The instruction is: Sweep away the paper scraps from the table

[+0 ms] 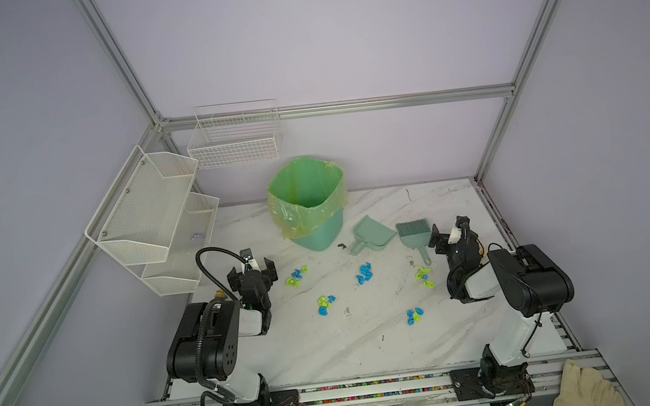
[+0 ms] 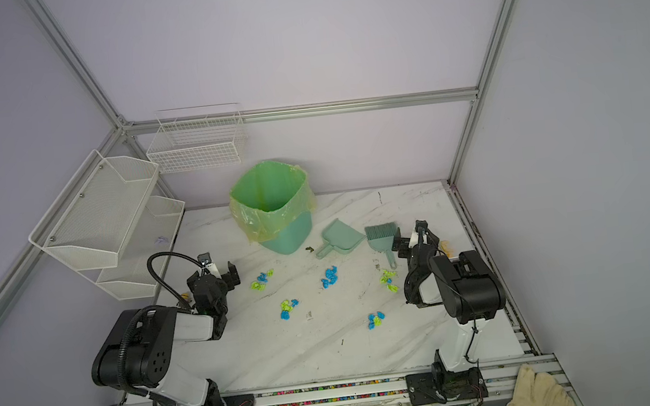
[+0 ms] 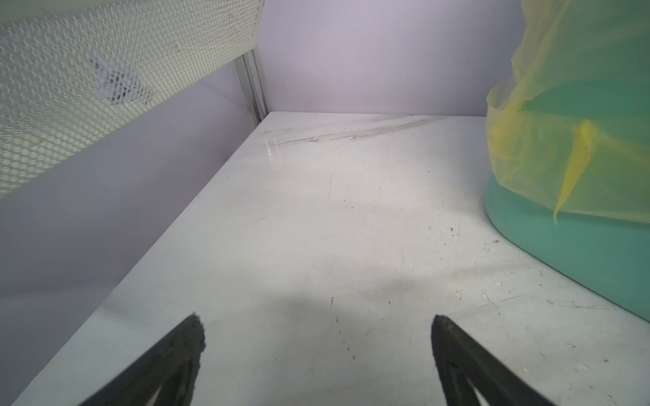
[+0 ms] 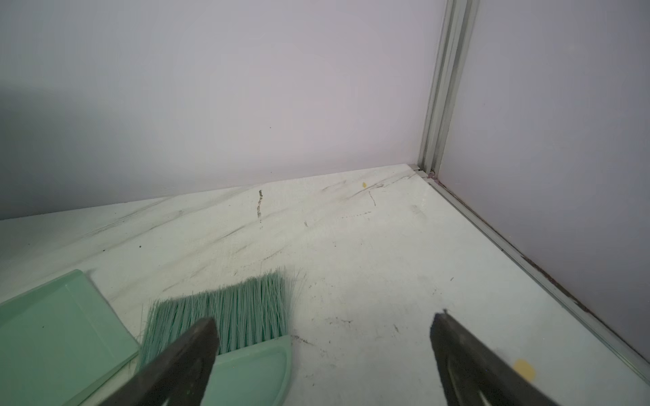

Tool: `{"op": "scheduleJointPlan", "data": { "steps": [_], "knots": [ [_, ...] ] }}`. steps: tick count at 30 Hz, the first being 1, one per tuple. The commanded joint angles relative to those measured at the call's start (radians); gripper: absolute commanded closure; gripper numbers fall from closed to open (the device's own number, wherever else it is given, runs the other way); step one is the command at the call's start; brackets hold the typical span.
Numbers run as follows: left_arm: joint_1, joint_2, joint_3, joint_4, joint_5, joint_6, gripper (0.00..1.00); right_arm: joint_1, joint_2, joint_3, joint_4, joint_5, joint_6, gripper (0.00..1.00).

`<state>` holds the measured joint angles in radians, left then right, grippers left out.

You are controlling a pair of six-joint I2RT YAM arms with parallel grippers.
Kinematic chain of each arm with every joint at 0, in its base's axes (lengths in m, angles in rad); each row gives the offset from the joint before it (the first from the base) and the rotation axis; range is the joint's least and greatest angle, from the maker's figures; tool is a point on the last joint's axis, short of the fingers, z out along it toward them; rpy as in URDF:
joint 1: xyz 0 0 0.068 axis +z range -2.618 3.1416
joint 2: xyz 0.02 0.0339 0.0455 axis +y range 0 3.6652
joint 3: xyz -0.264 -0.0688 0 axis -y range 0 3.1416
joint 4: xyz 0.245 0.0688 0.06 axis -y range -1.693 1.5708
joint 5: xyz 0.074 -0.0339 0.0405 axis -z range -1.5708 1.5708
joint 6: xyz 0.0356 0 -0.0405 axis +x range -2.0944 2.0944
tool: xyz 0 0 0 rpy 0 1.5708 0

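Note:
Small clusters of blue and lime-green paper scraps [image 1: 364,273] [image 2: 329,277] lie spread over the middle of the white marble-look table [image 1: 330,347] [image 2: 310,349]; more paper scraps [image 1: 297,277] sit close to my left gripper. My left gripper [image 1: 251,270] [image 2: 215,275] [image 3: 318,327] is open and empty over bare table. My right gripper [image 1: 449,232] [image 2: 411,236] [image 4: 323,323] is open and empty, right beside the mint brush [image 1: 414,236] [image 4: 239,309]. In the right wrist view one finger overlaps the brush head. No scraps show in either wrist view.
A mint dustpan [image 1: 372,234] [image 4: 52,327] lies left of the brush. A green-lined bin [image 1: 309,201] [image 3: 580,211] stands at the back middle. White mesh shelves [image 1: 152,218] and a wire basket [image 1: 234,139] hang at the back left. Walls close the back and right.

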<state>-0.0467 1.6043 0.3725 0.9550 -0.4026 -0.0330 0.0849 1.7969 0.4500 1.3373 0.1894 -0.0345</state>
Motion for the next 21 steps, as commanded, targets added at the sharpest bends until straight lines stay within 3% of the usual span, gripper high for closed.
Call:
{"op": "scheduleJointPlan", "data": {
  "steps": [1, 21],
  "knots": [
    [0.005, -0.023, -0.006, 0.034, 0.005, -0.001, 0.00, 0.000, -0.017, 0.013, 0.010, -0.007, -0.003, 0.03],
    [0.006, -0.023, -0.005, 0.036, 0.005, -0.002, 0.00, 0.003, -0.016, 0.016, 0.005, -0.005, -0.004, 0.03]
  ]
}}
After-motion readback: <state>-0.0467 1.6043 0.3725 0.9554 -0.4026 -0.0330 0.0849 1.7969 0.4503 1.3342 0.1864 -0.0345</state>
